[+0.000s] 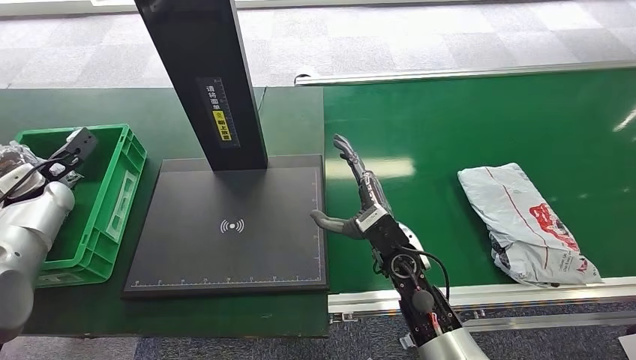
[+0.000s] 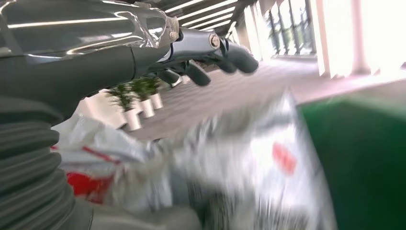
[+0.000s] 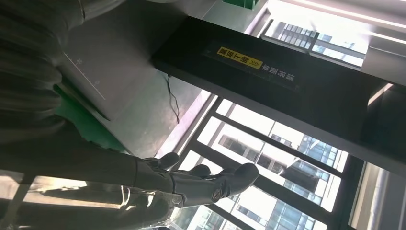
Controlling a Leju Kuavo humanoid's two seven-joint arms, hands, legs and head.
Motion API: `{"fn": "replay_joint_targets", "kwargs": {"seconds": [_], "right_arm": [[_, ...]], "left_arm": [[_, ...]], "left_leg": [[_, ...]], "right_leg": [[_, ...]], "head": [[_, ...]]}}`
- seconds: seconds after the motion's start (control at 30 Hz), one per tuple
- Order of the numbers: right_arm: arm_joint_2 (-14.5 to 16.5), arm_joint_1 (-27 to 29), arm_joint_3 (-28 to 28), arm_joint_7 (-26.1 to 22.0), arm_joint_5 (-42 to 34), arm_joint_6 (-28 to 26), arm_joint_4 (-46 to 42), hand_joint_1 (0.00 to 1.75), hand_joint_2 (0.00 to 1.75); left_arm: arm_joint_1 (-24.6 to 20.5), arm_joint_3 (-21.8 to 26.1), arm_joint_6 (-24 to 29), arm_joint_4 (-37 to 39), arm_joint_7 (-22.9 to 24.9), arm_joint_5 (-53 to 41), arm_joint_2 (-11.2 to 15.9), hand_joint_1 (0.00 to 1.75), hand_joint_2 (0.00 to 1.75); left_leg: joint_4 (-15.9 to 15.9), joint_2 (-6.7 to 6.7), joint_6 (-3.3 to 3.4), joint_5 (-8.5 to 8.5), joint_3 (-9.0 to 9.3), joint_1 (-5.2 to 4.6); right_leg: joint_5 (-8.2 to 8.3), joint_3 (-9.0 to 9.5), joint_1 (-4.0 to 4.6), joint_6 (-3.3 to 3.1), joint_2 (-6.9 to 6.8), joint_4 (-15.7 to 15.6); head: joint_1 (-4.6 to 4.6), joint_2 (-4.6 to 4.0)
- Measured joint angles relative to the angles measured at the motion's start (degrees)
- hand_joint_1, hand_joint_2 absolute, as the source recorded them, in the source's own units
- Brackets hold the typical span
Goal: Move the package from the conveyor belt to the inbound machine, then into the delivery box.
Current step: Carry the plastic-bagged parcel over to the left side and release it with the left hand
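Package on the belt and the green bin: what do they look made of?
The grey-white package with red print looks like a soft, slightly glossy plastic mailer: it is creased and slumped. The green bin looks like rigid moulded plastic, with ribbed, slotted walls.

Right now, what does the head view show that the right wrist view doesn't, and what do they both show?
Head view: the grey package lying on the green conveyor belt and the left hand over the delivery box. Right wrist view: large windows with buildings outside. Both: the open right hand, the green delivery box (only a corner in the right wrist view), the black inbound machine and its upright post with the yellow label.
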Motion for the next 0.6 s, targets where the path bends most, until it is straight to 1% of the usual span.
{"fn": "replay_joint_targets", "kwargs": {"seconds": [0.07, 0.13, 0.23, 0.3, 0.37, 0.6], "right_arm": [[-0.1, 0.5, 0.0, 0.3, 0.2, -0.1, -0.6, 0.0, 1.75], [-0.3, 0.9, -0.1, 0.5, 0.1, -0.4, -1.3, 0.0, 1.75], [-0.5, 1.5, -0.3, 0.6, -0.4, -1.1, -2.4, 0.0, 1.75], [-0.6, 1.8, -0.3, 0.6, -0.7, -1.5, -3.0, 0.0, 1.75], [-0.7, 2.0, -0.3, 0.6, -0.7, -1.7, -3.4, 0.0, 1.75], [-1.0, 2.3, -0.3, 0.6, -0.7, -1.8, -3.9, 0.0, 1.75]], "left_arm": [[0.0, 0.5, 5.4, -0.2, -3.0, 0.2, -0.6, 0.0, 1.75], [0.0, 0.8, 11.3, -0.5, -7.1, 0.8, -1.3, 0.0, 1.75], [0.1, 1.6, 21.0, -1.2, -16.3, 3.5, -2.7, 0.0, 1.75], [0.1, 2.2, 25.1, -2.0, -21.6, 5.6, -3.7, 0.0, 1.75], [0.1, 2.6, 26.2, -2.6, -23.7, 6.5, -4.4, 0.0, 1.75], [0.2, 3.5, 26.3, -3.3, -24.6, 7.2, -5.7, 0.0, 1.75]], "left_leg": [[0.0, 0.01, 0.0, 0.0, 0.0, 0.0], [0.0, 0.01, 0.0, 0.0, 0.0, 0.0], [0.0, -0.01, 0.0, 0.0, -0.01, 0.0], [0.0, -0.01, 0.0, 0.0, 0.0, 0.0], [0.0, 0.02, 0.0, 0.0, 0.0, 0.0], [0.0, 0.0, 0.0, 0.0, 0.0, 0.0]], "right_leg": [[0.0, -0.02, 0.0, 0.0, 0.01, 0.0], [0.0, -0.03, 0.0, 0.0, 0.01, 0.0], [0.0, -0.02, 0.0, 0.0, -0.01, 0.0], [0.0, -0.01, 0.0, 0.0, -0.01, 0.0], [0.01, -0.01, 0.0, 0.0, 0.0, 0.0], [0.02, -0.02, 0.01, 0.0, 0.0, 0.0]], "head": [[0.0, 0.0], [0.01, 0.0], [0.01, 0.0], [0.02, 0.0], [0.02, 0.0], [0.01, 0.0]]}}
